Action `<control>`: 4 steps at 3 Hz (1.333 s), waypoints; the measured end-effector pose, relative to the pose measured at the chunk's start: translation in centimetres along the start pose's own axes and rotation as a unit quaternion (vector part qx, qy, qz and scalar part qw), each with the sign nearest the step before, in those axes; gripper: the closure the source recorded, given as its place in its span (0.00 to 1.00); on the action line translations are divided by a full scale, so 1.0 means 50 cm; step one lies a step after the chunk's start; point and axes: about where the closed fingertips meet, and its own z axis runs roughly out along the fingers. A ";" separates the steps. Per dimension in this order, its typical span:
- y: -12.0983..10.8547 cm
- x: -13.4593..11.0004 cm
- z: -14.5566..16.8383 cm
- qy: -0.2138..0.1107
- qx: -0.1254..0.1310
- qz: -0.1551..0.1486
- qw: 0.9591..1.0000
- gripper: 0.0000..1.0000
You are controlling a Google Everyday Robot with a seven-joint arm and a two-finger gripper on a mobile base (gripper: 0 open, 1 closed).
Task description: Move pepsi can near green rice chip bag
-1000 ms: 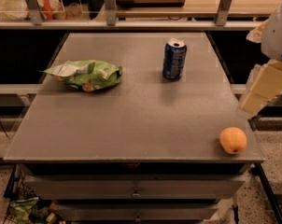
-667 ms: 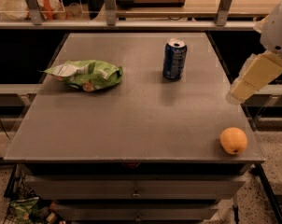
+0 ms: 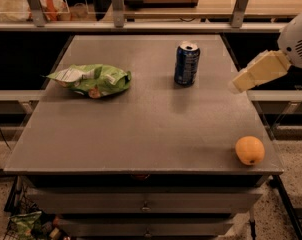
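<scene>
The pepsi can (image 3: 186,63) stands upright on the far right part of the grey table (image 3: 141,129). It is dark blue with a silver top. The green rice chip bag (image 3: 91,79) lies flat and crumpled on the far left part, well left of the can. My gripper (image 3: 239,84) comes in from the right edge on a cream-coloured arm. Its tip hangs over the table's right edge, right of the can and apart from it. It holds nothing.
An orange fruit (image 3: 249,150) sits at the table's front right corner. A shelf with metal posts (image 3: 116,6) runs behind the table. Drawers (image 3: 146,204) are below the tabletop. A small dark green packet (image 3: 27,224) lies among clutter on the floor at lower left.
My arm has swung left, from beside the table's right edge towards the can. The can, bag and orange have not moved.
</scene>
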 end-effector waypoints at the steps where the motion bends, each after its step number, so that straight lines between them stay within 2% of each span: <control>1: -0.030 -0.004 0.059 -0.042 -0.026 0.046 0.998 0.00; 2: -0.054 -0.019 0.124 -0.071 -0.057 0.059 0.994 0.00; 3: -0.059 -0.052 0.186 -0.089 -0.101 0.043 0.990 0.00; 4: -0.042 -0.094 0.237 -0.097 -0.144 0.023 0.984 0.00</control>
